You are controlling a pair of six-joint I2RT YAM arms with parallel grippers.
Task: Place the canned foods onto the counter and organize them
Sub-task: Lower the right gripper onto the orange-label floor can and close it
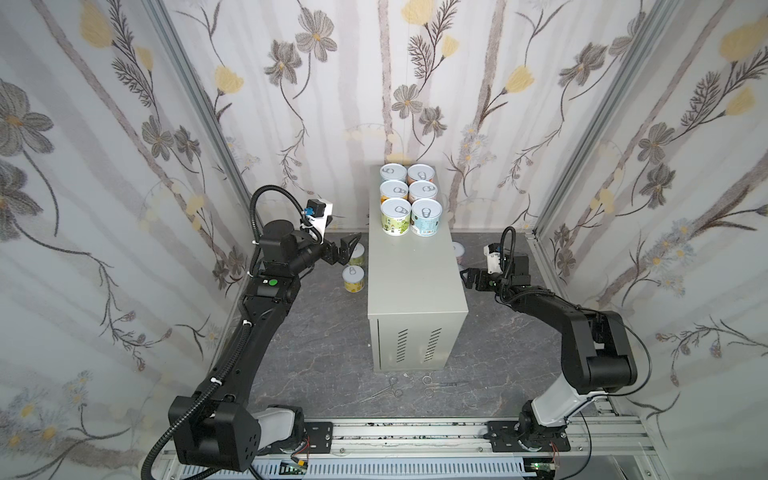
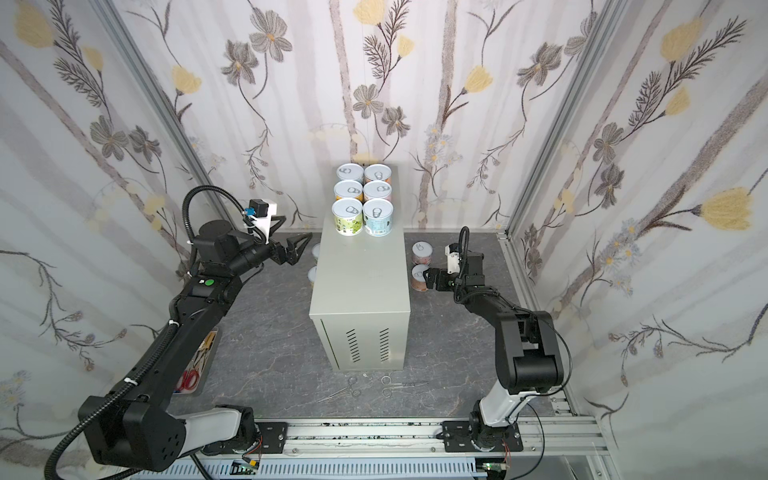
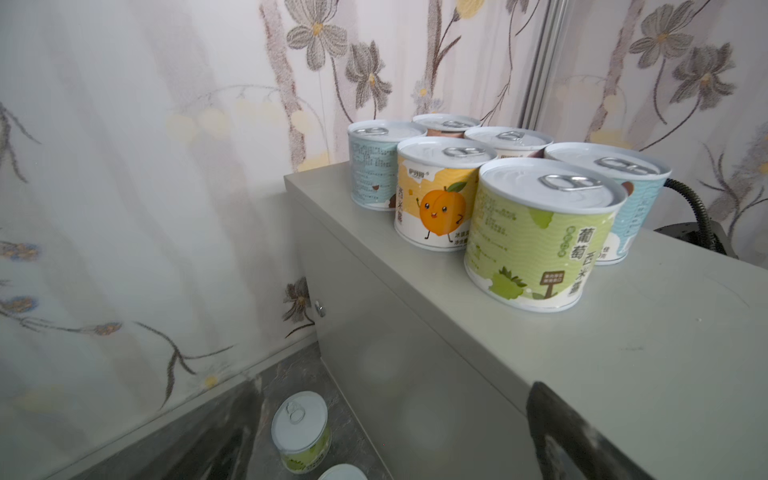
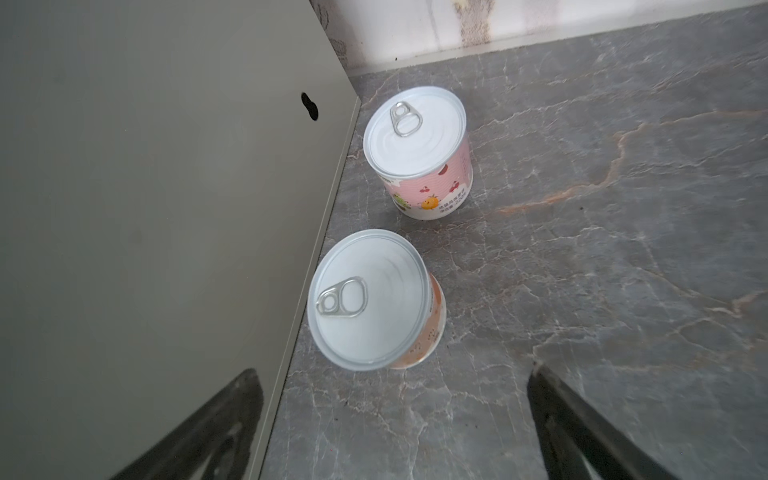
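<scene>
Six canned foods [image 1: 395, 192] stood upright on the far end of the grey bench [image 1: 415, 286], packed close in two rows of three. The nearest pair were a green grape tin [image 3: 536, 249] and a light-blue tin [image 1: 426, 224], and a yellow peach tin [image 3: 436, 199] stood just behind the green one.

Four more tins sat on the dark marbled floor [image 4: 623, 249]. To the left of the bench were a far tin [image 1: 359, 257] and a near tin [image 1: 353, 279], one behind the other. The left jaws hung raised beside the bench's left side, spread wide and holding nothing, and in a top view they partly hid the far tin.

To the right, a pink tin [image 4: 419, 153] and an orange tin [image 4: 370, 299] stood near the bench's side wall. The right jaws were low over the floor, also wide apart and empty, with the orange tin just ahead of them.

Forceps [image 1: 384, 388] and scissors [image 1: 436, 383] lay on the floor before the bench's vented front.
</scene>
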